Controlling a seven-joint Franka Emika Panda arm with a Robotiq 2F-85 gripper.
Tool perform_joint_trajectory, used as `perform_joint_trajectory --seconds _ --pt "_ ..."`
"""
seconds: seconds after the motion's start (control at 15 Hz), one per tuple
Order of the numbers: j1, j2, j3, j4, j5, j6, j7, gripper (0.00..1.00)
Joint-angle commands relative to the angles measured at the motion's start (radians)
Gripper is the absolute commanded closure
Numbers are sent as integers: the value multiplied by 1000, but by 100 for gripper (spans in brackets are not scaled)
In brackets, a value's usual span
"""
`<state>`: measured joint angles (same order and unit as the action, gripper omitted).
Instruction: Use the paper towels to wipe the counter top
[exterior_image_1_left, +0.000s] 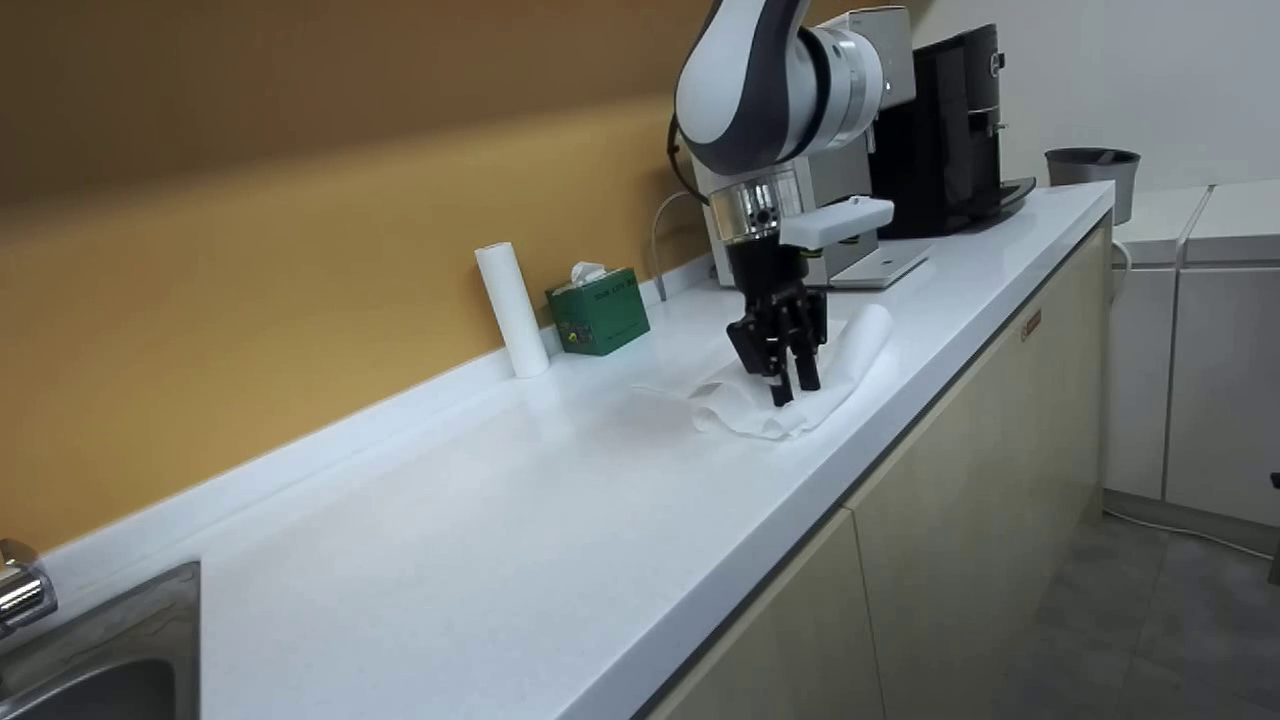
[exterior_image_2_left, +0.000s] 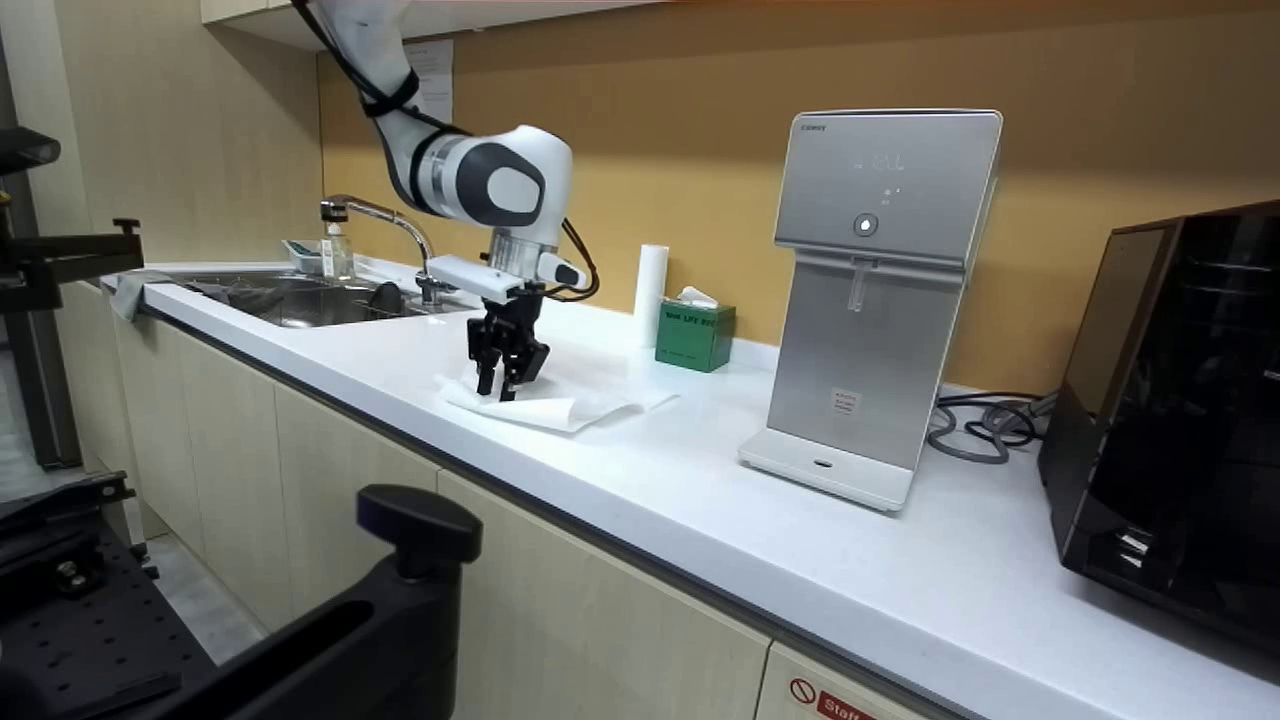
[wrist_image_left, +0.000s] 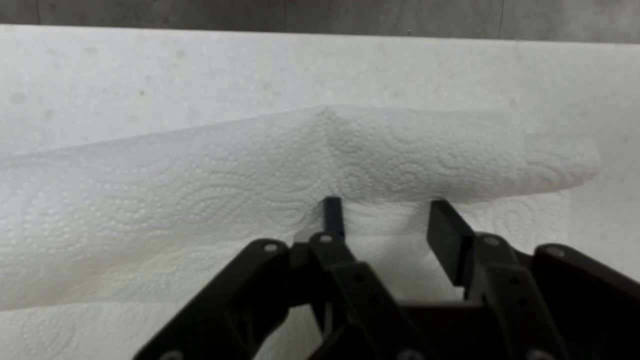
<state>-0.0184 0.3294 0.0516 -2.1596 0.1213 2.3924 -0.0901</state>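
Gripper (wrist_image_left: 386, 206), partly spread, touches the paper towels (wrist_image_left: 175, 200).

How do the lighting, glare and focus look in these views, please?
In both exterior views, the orange wall darkens toward the top and the paper towel has little contrast with the white counter; in an exterior view, the black machine shows bright glints; in the wrist view, the gripper looks dark and slightly blurred, but the paper towel's raised pattern is readable.
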Motion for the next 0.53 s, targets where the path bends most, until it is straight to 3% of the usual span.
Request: perform_joint_trajectory --seconds 0.0,0.2,0.47 --pt "13 -28 5 37 1 -93 22 20" --pt "34 -54 -4 59 -28 -119 56 2" --pt "52 -78 -10 92 -53 -148 100 0"
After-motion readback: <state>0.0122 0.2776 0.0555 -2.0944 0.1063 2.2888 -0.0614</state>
